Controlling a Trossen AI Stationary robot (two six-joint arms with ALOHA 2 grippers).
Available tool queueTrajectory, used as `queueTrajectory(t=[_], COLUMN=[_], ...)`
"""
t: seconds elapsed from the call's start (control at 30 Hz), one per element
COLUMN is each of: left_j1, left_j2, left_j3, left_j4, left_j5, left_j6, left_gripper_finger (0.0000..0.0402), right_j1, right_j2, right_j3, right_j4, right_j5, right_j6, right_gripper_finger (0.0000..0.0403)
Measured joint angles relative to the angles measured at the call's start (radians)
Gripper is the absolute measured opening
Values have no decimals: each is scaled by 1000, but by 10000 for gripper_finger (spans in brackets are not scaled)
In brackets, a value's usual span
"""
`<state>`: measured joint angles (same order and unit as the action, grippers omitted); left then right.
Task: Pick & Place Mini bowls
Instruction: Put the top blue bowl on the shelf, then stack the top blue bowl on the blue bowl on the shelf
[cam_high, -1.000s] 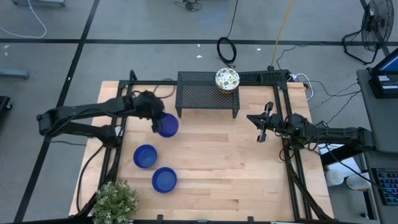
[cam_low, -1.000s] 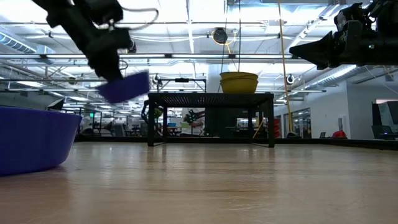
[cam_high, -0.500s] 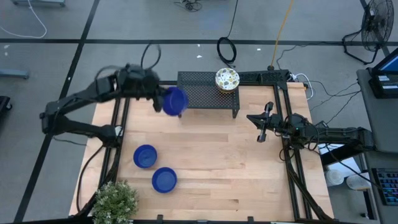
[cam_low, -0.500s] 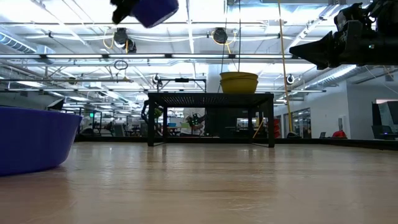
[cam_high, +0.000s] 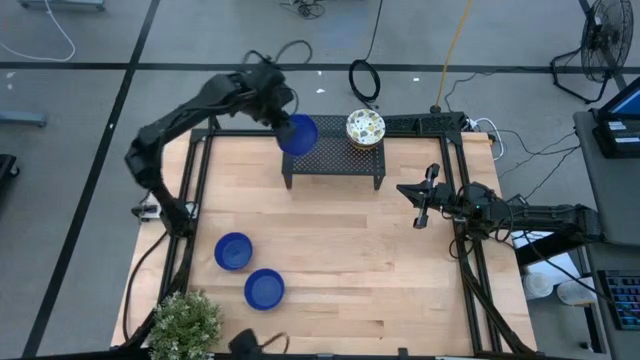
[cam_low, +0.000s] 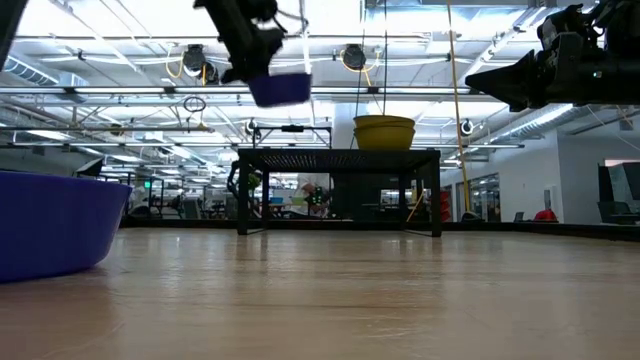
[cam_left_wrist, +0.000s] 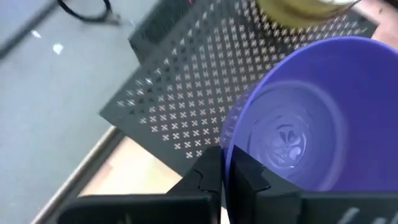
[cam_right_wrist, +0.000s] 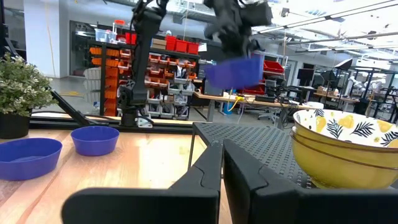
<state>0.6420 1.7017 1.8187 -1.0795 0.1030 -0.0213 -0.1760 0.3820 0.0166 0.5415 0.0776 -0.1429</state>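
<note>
My left gripper (cam_high: 284, 124) is shut on a blue mini bowl (cam_high: 299, 134), which hangs above the left end of the black perforated rack (cam_high: 335, 152) at the table's far edge. In the low view, this bowl (cam_low: 280, 88) is well above the rack top (cam_low: 340, 153). Patterned mini bowls, yellow outside (cam_high: 366, 128), sit stacked on the rack's right part. Two more blue bowls (cam_high: 233, 251) (cam_high: 264, 288) rest on the table near its left front. My right gripper (cam_high: 405, 188) waits shut and empty at the table's right side. My left gripper pinches the blue bowl's rim (cam_left_wrist: 226, 144). One finger (cam_left_wrist: 250, 178) is inside the bowl and the other (cam_left_wrist: 208, 175) is outside against the wall. The fingers slant down from the table's left. The bowl is lifted clear and tilted, its hollow turned toward the wrist.
A potted plant (cam_high: 186, 322) stands at the near left corner. A black frame (cam_high: 462, 200) runs along the table's sides. Cables lie on the floor beyond the far edge. Bare wood lies between the rack and the two blue bowls.
My left gripper has risen and swung toward the far edge and to the right. It has carried the blue bowl from over the table's left part to above the rack's left end. The bowl stays clear of everything throughout.
</note>
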Motion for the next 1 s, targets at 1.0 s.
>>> queueTrajectory(t=[1.0], left_j1=[31], left_j2=[203], left_j3=[1], left_j4=[21], left_j5=[26], left_j6=[20], left_gripper_finger=[72], right_j1=[0], right_j2=[0], right_j3=[0], right_j4=[0], right_j5=[0], right_j6=[0], right_gripper_finger=[2])
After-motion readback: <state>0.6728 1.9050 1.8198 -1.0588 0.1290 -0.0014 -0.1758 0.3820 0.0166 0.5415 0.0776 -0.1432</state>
